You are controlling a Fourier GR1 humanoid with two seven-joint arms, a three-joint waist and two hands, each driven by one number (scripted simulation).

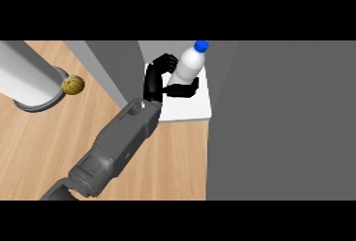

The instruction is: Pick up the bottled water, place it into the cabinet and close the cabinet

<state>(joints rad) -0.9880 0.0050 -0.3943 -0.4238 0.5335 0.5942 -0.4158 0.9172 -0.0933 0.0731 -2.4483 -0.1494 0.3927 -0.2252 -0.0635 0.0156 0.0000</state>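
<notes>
The bottled water [188, 65] is a white bottle with a blue cap, tilted so the cap points up and to the right. My left hand [154, 81] is shut on it, with fingers curled over its left side and the thumb under its base. The bottle is held above the white floor of the cabinet's opening [188, 112], at the opening's right side. The cabinet's grey door or side panel [285, 122] fills the right of the view. My grey forearm [115, 150] comes in from the lower left. The right hand does not show.
A tall white cylinder on a grey round base [28, 80] stands on the wooden counter [49, 141] at the far left. A small yellowish round object [72, 84] lies beside it. The cabinet's grey left wall [111, 70] borders the opening.
</notes>
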